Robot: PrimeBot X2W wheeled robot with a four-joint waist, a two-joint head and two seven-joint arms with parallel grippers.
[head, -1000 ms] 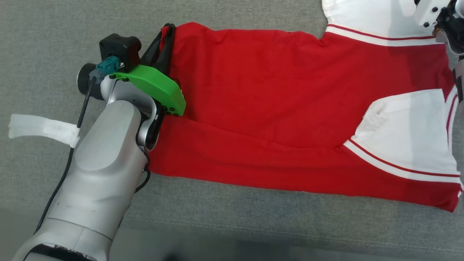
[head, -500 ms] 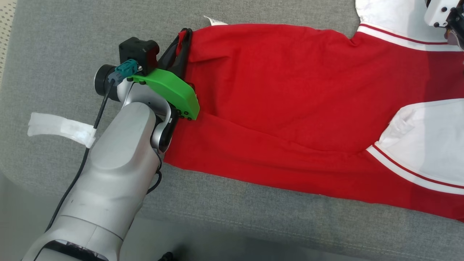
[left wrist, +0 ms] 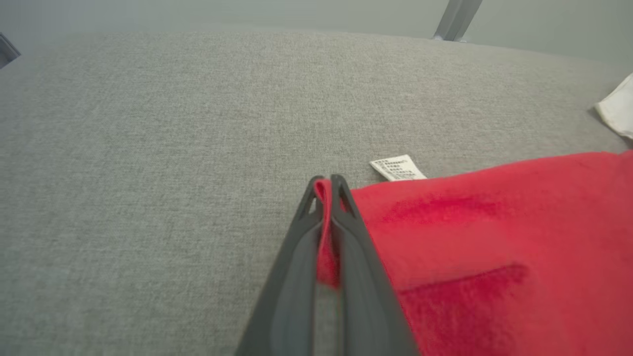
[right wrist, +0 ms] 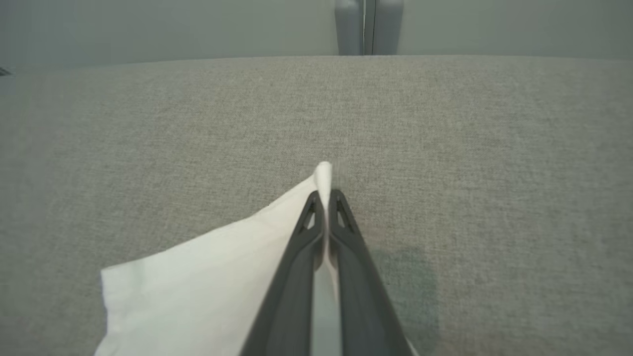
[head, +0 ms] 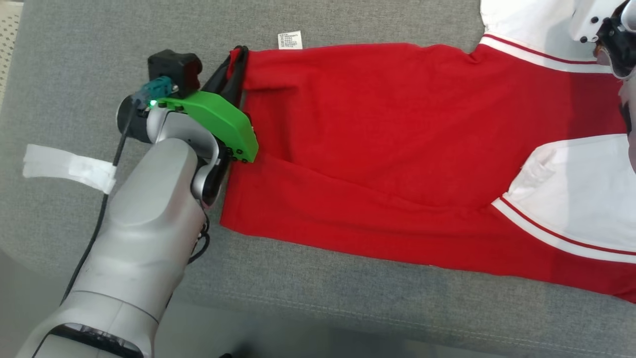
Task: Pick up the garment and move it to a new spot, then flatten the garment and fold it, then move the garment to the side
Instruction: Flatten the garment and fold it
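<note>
The garment [head: 397,144] is a red shirt with white sleeves and white-and-red stripes, spread over the grey cushion. My left gripper [head: 237,52] is shut on its red hem corner at the upper left; in the left wrist view red cloth [left wrist: 494,247] is pinched between the closed fingers of that gripper [left wrist: 324,180]. My right gripper [right wrist: 324,195] is shut on a white sleeve corner [right wrist: 198,287], with a tip of white cloth poking out above the fingers. In the head view the right wrist [head: 608,30] sits at the top right over the white sleeve.
A white care label [head: 289,40] sticks out of the hem near my left gripper. A strip of white tape [head: 67,166] hangs from the left arm's cable. The grey cushion's front edge [head: 348,318] runs along the bottom, with a perforated surface [head: 7,30] beyond its left side.
The right gripper has closed on the white sleeve corner. The left hem corner has been drawn out so the care label now shows. The head camera has shifted.
</note>
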